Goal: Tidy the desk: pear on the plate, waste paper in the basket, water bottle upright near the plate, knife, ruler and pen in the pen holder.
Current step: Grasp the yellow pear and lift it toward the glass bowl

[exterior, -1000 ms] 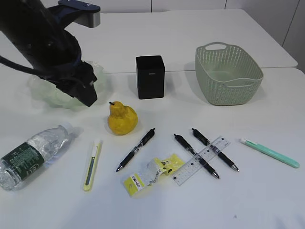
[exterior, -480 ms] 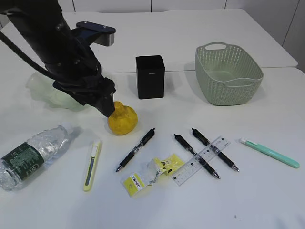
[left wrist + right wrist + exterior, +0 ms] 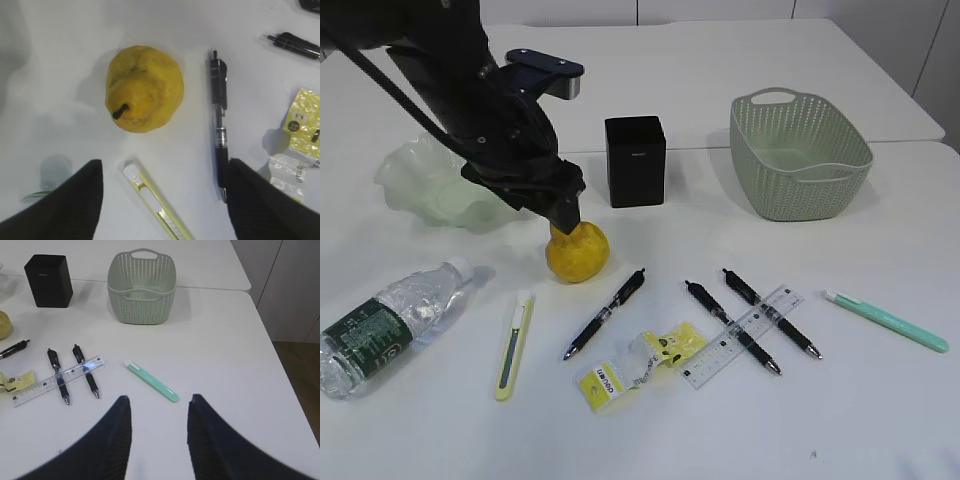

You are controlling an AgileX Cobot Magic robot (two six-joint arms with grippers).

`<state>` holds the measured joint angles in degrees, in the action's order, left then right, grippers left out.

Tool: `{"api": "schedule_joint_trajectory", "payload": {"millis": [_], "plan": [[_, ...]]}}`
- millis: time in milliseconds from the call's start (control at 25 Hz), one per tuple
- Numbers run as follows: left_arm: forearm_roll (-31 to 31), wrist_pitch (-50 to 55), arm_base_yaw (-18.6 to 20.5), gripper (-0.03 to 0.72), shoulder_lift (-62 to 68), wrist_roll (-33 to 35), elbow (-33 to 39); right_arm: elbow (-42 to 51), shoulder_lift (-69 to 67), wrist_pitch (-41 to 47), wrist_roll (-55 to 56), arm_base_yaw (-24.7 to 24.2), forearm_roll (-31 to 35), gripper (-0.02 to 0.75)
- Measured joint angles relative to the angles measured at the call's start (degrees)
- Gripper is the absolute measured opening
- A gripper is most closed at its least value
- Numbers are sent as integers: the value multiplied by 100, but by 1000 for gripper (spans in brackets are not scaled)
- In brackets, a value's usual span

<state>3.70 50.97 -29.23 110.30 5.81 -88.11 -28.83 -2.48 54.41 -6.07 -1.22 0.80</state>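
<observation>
The yellow pear (image 3: 577, 250) (image 3: 145, 89) lies on the table, right of the pale green plate (image 3: 425, 185). My left gripper (image 3: 563, 212) (image 3: 163, 165) hangs open just above the pear, holding nothing. The water bottle (image 3: 390, 325) lies on its side at the front left. A yellow knife (image 3: 514, 343) (image 3: 155, 202), black pens (image 3: 605, 313), a clear ruler (image 3: 742, 335) (image 3: 57, 380) and yellow waste paper (image 3: 640, 362) lie along the front. The black pen holder (image 3: 635, 160) and the green basket (image 3: 798, 155) stand behind. My right gripper (image 3: 159, 400) is open and empty, out of the exterior view.
A mint-green stick-shaped item (image 3: 886, 320) (image 3: 151, 381) lies at the front right, just beyond the right gripper. Two black pens (image 3: 85, 371) cross over the ruler. The table's right edge (image 3: 280, 370) drops to the floor.
My left arm has swung right, from over the plate to above the pear, and its jaws have widened. Nothing on the table has moved.
</observation>
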Motion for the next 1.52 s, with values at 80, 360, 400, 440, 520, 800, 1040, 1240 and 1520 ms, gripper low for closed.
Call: {"api": "schedule_joint_trajectory", "payload": {"millis": [80,360,400,440,520,800,1040,1240,1520], "plan": [[-58,0,0,542,146,-23,-117,0,0,4,-5,0,0,313],[-70,-94,147,542,529,-97,-429,0,0,13,-14,0,0,313],[-70,-121,169,542,556,-128,-451,0,0,13,-14,0,0,313],[-70,-134,185,542,583,-158,-467,0,0,13,-14,0,0,313],[-70,-162,189,542,661,-262,-465,0,0,13,-14,0,0,313],[63,-327,189,542,773,-626,-465,0,0,13,-14,0,0,313],[137,-532,189,540,773,-818,-465,0,0,13,-18,0,0,313],[118,-605,189,539,796,-1006,-465,0,0,13,-18,0,0,313],[114,-616,189,522,1161,-1108,-465,0,0,13,-27,0,0,313]]}}
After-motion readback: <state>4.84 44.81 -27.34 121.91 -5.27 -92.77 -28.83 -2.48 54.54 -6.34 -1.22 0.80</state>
